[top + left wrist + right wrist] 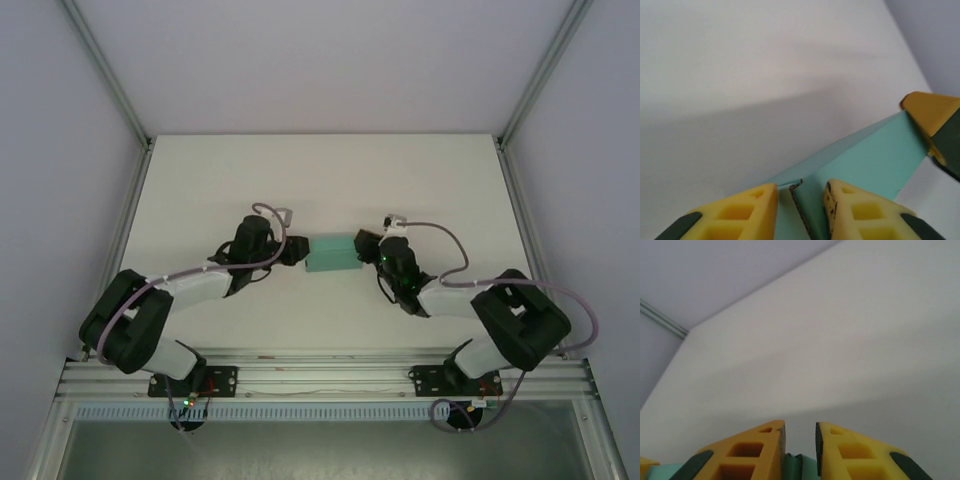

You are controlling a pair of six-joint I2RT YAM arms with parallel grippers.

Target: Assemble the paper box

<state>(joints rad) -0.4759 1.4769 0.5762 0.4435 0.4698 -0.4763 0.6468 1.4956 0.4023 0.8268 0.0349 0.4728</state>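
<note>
The paper box (332,255) is a small teal-green rectangular box at the middle of the white table, between my two grippers. My left gripper (296,250) is at its left end. In the left wrist view a folded end flap of the box (870,160) stands between the yellow fingers of the left gripper (800,186); it lies against the right pad, with a slim gap to the left pad. My right gripper (364,244) is at the box's right end. In the right wrist view the right gripper (800,425) is shut on folded teal card (796,467).
The white table (320,180) stretches bare behind the box. Grey walls and aluminium frame posts (105,70) bound it at the left, right and back. Both arm bases sit on the rail (320,375) at the near edge.
</note>
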